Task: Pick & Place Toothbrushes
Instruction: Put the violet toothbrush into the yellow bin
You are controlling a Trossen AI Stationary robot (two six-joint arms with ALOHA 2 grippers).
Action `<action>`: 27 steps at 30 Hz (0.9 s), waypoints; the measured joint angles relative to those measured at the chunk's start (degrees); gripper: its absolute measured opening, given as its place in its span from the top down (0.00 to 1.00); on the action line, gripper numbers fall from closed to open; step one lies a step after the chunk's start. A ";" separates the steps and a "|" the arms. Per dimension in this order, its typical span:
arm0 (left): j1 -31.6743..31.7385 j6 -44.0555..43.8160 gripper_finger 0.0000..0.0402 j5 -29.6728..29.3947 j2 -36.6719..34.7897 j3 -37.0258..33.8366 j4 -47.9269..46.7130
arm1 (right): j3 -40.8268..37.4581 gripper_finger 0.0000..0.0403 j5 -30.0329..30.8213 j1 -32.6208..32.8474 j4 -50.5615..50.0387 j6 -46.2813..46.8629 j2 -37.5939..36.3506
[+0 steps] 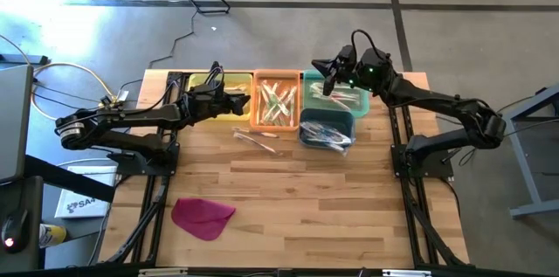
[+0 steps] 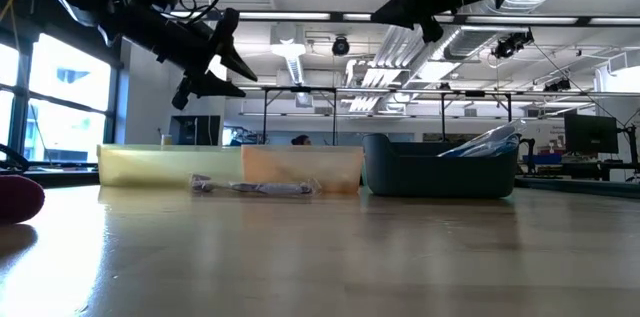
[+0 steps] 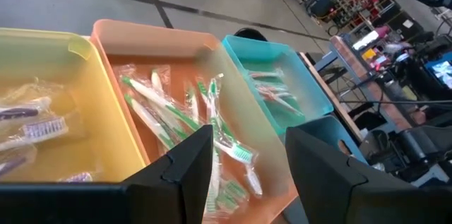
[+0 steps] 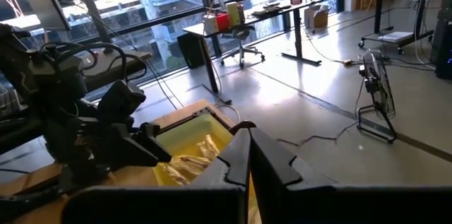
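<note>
Wrapped toothbrushes fill four bins at the table's far edge: yellow (image 1: 214, 93), orange (image 1: 275, 102), teal (image 1: 336, 95) and dark blue (image 1: 325, 128). The orange bin's green-and-white toothbrushes (image 3: 176, 118) lie below my left gripper (image 3: 247, 174). It hangs open above the border of the yellow and orange bins (image 1: 244, 100), with nothing between its fingers. Two more wrapped toothbrushes lie flat on the table in front of the yellow and orange bins. My right gripper (image 1: 323, 69) is shut and empty, high above the teal bin's far side (image 4: 248, 164).
A flat magenta cloth piece (image 1: 203, 216) lies near the table's front left. The wood table (image 1: 306, 207) stretches bare between it and the bins. In the low view the loose toothbrushes rest before the yellow and orange bins, both arms above.
</note>
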 joint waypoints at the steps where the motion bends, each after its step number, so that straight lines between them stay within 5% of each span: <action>1: 0.00 -0.02 0.56 0.00 0.00 0.00 -0.01 | 0.00 0.99 -0.04 0.01 0.01 0.11 0.00; 27: 0.00 0.02 0.56 1.49 0.00 0.00 -0.15 | 0.00 0.99 0.02 1.26 -0.76 -0.79 0.00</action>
